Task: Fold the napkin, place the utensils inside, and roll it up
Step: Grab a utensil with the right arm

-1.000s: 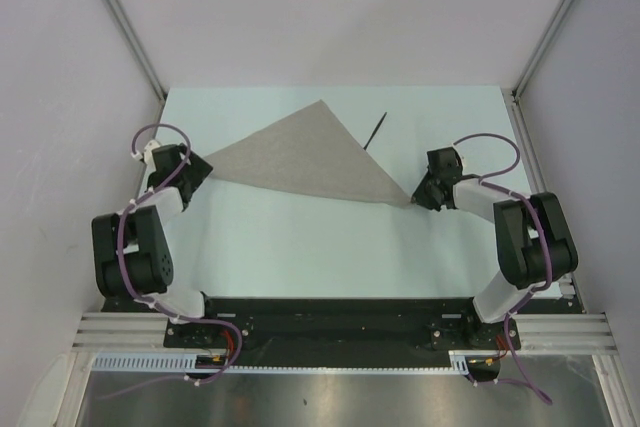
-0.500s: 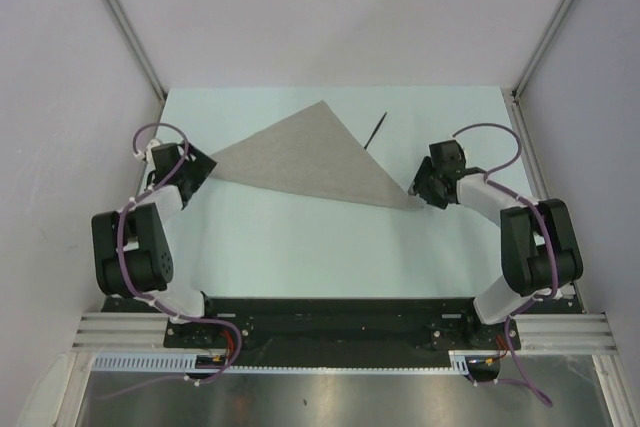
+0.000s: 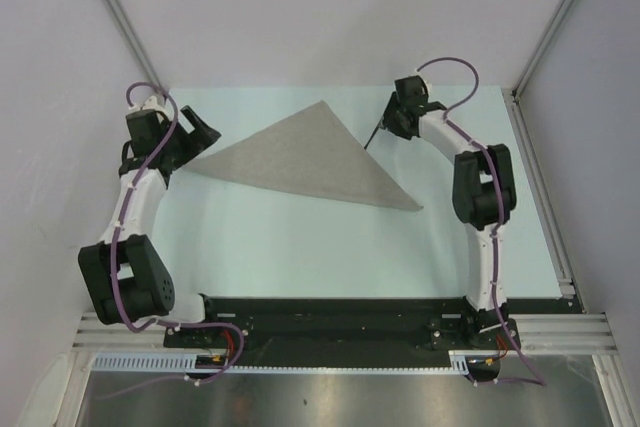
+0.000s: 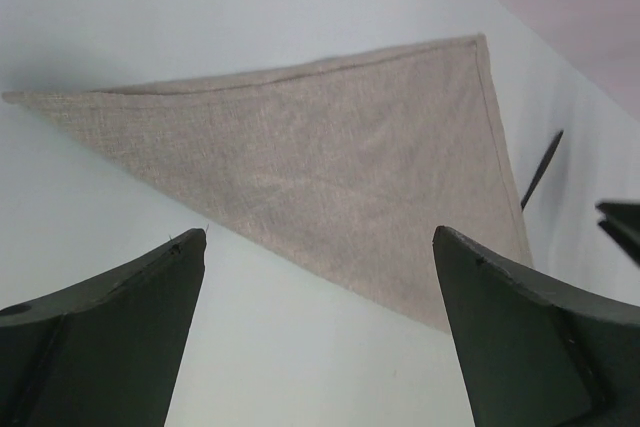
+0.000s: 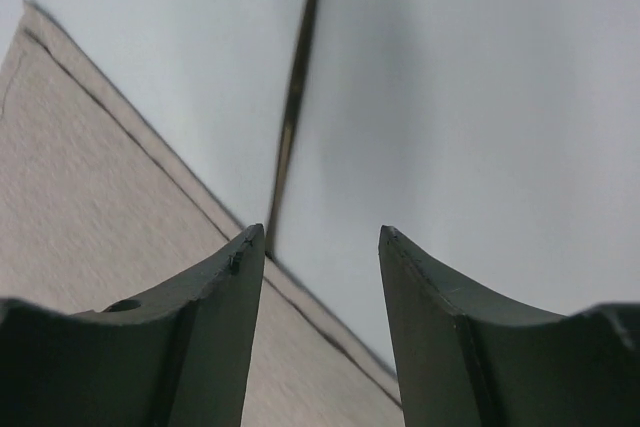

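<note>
The napkin (image 3: 310, 159) lies flat on the table, folded into a grey-beige triangle; it also shows in the left wrist view (image 4: 330, 167) and the right wrist view (image 5: 90, 207). A thin black utensil (image 3: 376, 133) lies just beyond the napkin's right edge, its near end touching the hem (image 5: 293, 107). My right gripper (image 3: 387, 127) hovers open over the utensil's near end (image 5: 322, 233), holding nothing. My left gripper (image 3: 203, 133) is wide open and empty by the napkin's left corner (image 4: 318, 239). The utensil (image 4: 541, 169) appears far right in the left wrist view.
The pale table (image 3: 300, 247) is enclosed by white walls with metal corner posts (image 3: 545, 37). Both arm bases sit on a black rail (image 3: 330, 312) at the near edge. The right gripper's dark tip (image 4: 622, 225) shows in the left wrist view.
The right gripper let go of the napkin's right corner, opened, and swung back to the utensil. The left arm lifted and moved back-left, opening fully. The napkin stayed flat.
</note>
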You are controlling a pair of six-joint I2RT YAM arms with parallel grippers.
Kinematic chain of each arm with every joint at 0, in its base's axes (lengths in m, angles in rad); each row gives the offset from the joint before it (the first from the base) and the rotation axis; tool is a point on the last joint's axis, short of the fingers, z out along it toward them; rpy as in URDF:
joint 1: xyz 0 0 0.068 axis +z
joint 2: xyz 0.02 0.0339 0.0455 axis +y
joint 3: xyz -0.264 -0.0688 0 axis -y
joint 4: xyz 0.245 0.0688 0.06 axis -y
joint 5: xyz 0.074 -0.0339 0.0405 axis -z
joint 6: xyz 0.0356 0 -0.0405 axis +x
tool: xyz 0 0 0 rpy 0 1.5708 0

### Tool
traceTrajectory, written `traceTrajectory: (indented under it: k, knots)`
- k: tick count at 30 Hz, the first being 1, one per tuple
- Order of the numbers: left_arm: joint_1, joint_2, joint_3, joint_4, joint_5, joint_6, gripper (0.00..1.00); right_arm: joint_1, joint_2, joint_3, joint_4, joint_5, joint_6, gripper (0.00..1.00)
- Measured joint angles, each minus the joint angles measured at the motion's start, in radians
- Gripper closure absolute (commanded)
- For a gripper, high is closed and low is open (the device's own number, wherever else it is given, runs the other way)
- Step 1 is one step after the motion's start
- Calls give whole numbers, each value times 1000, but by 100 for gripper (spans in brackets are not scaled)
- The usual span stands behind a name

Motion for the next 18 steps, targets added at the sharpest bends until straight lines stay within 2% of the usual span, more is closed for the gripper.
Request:
traceTrajectory:
  k: [7, 12, 18]
  knots:
    - [0, 11, 18, -123, 70, 96, 0, 45, 264, 329, -126, 49, 24, 53]
    - [0, 10, 18, -150, 78, 115, 0, 65, 362, 451, -198, 95, 43, 56]
    - [0, 4, 18, -152, 98, 122, 0, 73, 406, 527, -266, 174, 52, 59]
